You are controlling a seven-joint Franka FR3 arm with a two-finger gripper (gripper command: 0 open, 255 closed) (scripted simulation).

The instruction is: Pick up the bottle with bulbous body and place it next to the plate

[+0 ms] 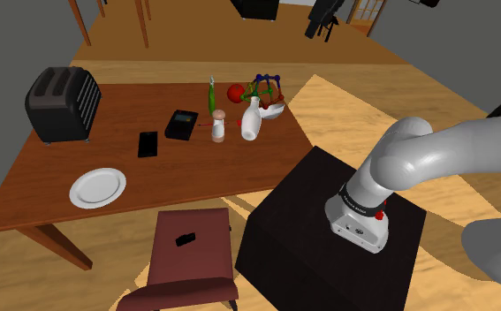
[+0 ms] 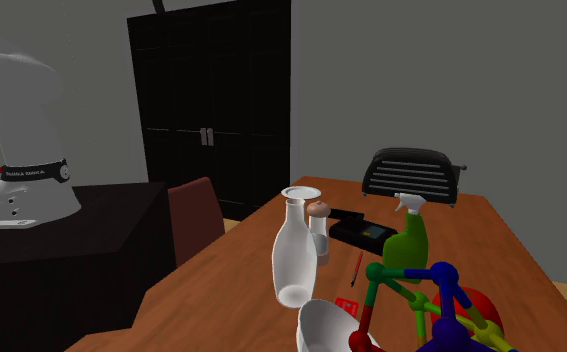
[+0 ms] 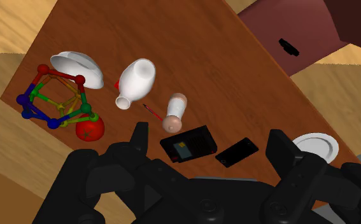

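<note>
White and smooth, the bottle (image 1: 251, 119) stands upright on the brown tabletop (image 1: 151, 190), near the right end in the shoulder view. Its body is wide and round at the bottom and narrows to a slim neck with a flared rim. It looks stiff and probably breakable. The glossy surface may slip, and it is likely light if empty. The neck seems the better place to hold. The belly may be too wide for the fingers, and the flared rim would stop it from sliding down.

A small shaker (image 1: 218, 126) stands just beside the bottle, and a white bowl (image 1: 273, 108) is near on the other side, so the approach needs care. The plate (image 1: 97, 187) lies well apart, toward the near edge.

The gripper (image 3: 209, 141) hangs high above the tabletop, and its fingers (image 3: 139, 137) are spread apart and hold nothing.
</note>
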